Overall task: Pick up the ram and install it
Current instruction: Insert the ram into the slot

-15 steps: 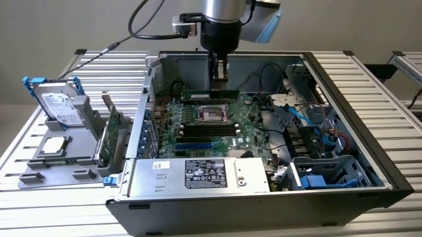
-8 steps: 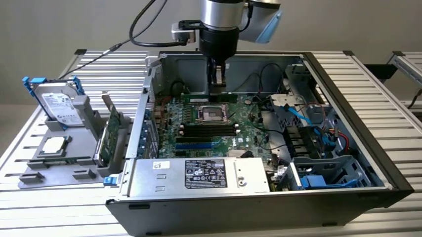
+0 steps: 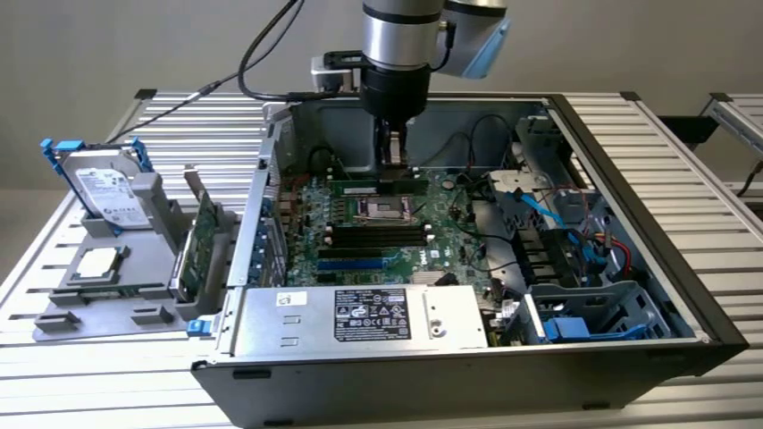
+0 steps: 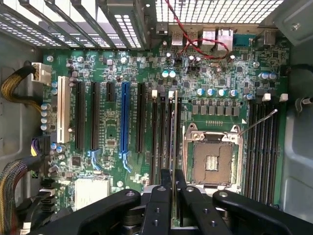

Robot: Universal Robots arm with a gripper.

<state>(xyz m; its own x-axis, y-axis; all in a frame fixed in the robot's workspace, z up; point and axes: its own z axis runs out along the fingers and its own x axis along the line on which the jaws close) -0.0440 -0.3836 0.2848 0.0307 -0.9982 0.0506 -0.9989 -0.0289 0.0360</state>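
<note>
Closest to the wrist camera, the gripper has its two black fingers clamped on the ram. The ram is seen edge-on there, as a thin line. It runs out from the fingers over the black slots, between them and the open processor socket. The green motherboard lies beyond, with a blue slot, a white slot and red wires near the back connectors. This view does not show how high the stick sits over the board.

The exterior view gives that height. The arm stands upright inside the open case, with its tip low over the board's far part. The lower edge of the ram is clear of the board, several centimetres above it.

Nearest in that view is the silver power supply, which carries a black-and-white label whose print is too small to read. On the exterior view's left, a grey holder on the slatted table carries a square processor chip, an upright green expansion card and, farther back, a hard drive. The hard drive's sticker cannot be read either.
</note>
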